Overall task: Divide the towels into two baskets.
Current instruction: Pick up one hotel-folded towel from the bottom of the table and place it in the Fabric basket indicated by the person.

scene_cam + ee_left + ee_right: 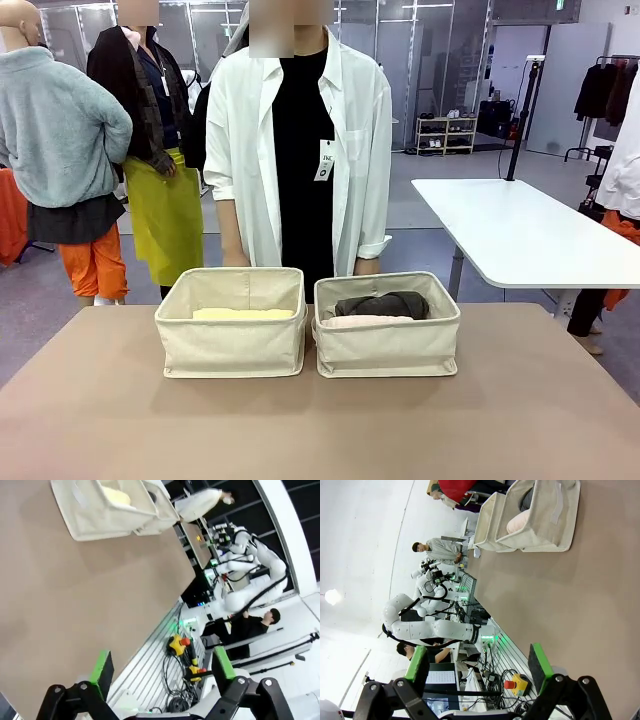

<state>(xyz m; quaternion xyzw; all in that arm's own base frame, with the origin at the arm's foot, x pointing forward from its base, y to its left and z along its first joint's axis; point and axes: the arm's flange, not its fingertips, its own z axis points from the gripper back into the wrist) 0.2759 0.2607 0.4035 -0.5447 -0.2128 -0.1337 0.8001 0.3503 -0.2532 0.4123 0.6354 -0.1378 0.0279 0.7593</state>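
Two cream canvas baskets stand side by side at the far middle of the brown table. The left basket holds a pale yellow towel. In the right basket a dark grey towel lies behind a pale pink towel. My left gripper is open and empty, well back from the left basket and its yellow towel. My right gripper is also open and empty, far from the right basket with the pink towel.
A person in a white shirt stands right behind the baskets. A white table is off to the back right. Bare tabletop lies in front of the baskets. Yellow stop-button boxes and cables sit below the table's near edge.
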